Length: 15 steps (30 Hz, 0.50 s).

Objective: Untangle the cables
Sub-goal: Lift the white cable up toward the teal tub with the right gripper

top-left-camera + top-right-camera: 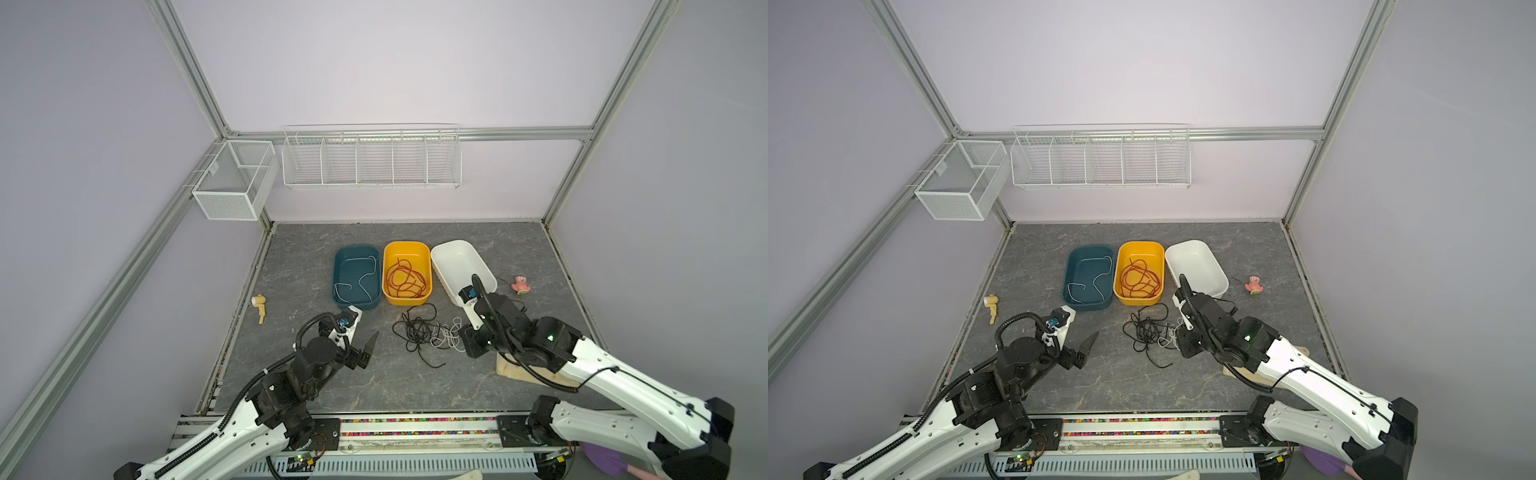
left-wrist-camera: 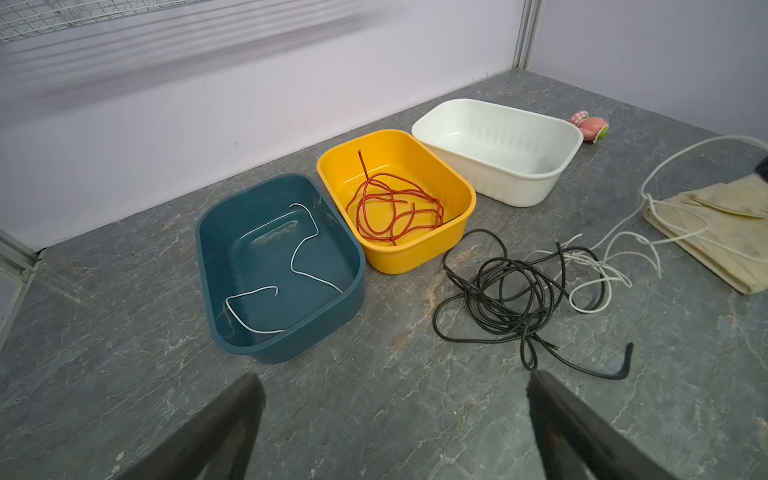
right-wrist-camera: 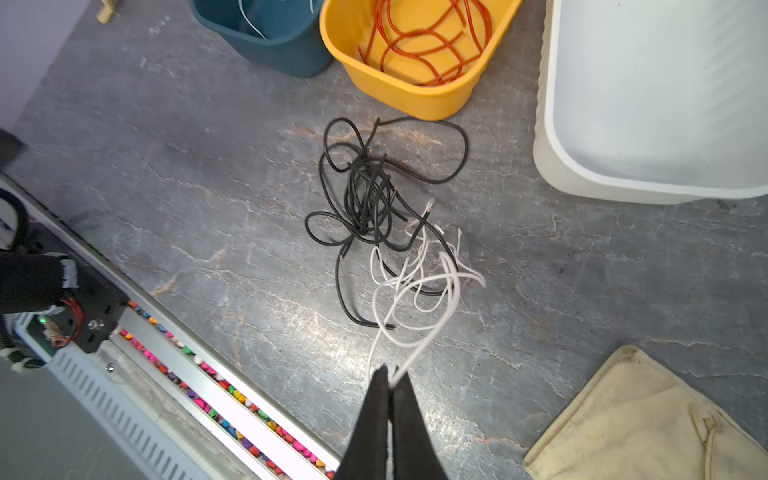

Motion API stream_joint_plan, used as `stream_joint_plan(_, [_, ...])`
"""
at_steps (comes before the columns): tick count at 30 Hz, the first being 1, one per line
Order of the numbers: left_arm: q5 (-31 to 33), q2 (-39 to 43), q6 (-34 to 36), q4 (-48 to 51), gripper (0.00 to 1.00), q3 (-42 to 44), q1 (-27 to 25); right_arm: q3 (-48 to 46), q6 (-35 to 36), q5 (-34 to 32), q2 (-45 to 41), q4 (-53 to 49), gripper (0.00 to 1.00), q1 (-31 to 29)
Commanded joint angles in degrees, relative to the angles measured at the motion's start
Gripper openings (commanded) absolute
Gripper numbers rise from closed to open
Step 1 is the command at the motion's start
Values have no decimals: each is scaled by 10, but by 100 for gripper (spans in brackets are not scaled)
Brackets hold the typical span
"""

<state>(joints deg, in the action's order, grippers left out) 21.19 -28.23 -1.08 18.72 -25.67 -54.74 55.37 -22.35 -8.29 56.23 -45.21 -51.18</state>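
Grey marble tabletop [image 1: 374, 386] — right gripper [image 3: 390, 380] pinches white cable [image 3: 457, 291] (left gripper [image 2: 395, 376] gapes)

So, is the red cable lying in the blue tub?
No, the red-orange cable lies coiled in the yellow tub; the blue tub holds only a white cable.

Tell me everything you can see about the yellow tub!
The yellow tub is a glossy, plastic-looking rectangle with rounded corners and a rolled rim. It stands upright on the grey marbled table, in the middle of a row, close between the blue tub and the white tub. Inside lies a loose red-orange cable, looping over the bottom, one end leaning up a wall.
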Motion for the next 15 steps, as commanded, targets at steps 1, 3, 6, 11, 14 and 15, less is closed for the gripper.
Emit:
stream_joint_plan(1, [6, -2, -5, 7, 99, -22, 1, 32, 11, 17, -17, -30, 7, -4])
stream_joint_plan(3, [5, -2, -6, 9, 99, -23, 1, 52, 12, 28, -23, -35, 7, -4])
stream_joint_plan(6, [6, -2, -8, 10, 99, -24, 1, 80, 15, 45, -28, -37, 7, -5])
stream_joint_plan(11, [1, -6, -6, 12, 99, -25, 1, 133, 24, 57, -20, -47, 7, -5])
stream_joint_plan(14, [-1, -7, -7, 13, 99, -25, 1, 167, 32, 53, -12, -56, 7, -6])
stream_joint_plan(15, [-1, -8, -8, 13, 99, -26, 1, 179, 35, 52, -9, -60, 7, -6])
